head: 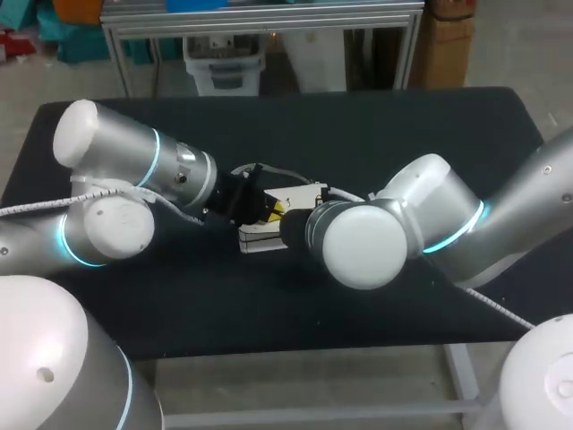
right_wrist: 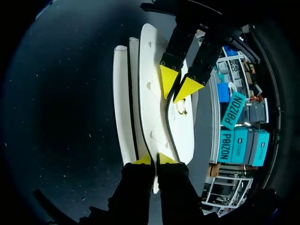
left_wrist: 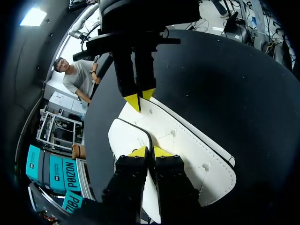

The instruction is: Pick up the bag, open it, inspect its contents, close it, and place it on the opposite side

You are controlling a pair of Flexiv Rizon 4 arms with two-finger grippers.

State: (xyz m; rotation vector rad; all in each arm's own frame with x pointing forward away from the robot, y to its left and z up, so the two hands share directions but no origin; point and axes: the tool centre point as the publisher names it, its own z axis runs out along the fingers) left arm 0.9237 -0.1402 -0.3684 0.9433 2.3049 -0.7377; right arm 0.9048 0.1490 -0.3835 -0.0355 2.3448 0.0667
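1. The black surface (head: 403, 134) carries the white bag (left_wrist: 187, 154) at its middle, between your two arms.
2. The bag looks light, stiff-panelled and stitched; you would best grip its thin rim edges.
3. Your left fingers (left_wrist: 139, 152) and right fingers (right_wrist: 167, 158) are pressed together, each pinching a bag edge from opposite ends.
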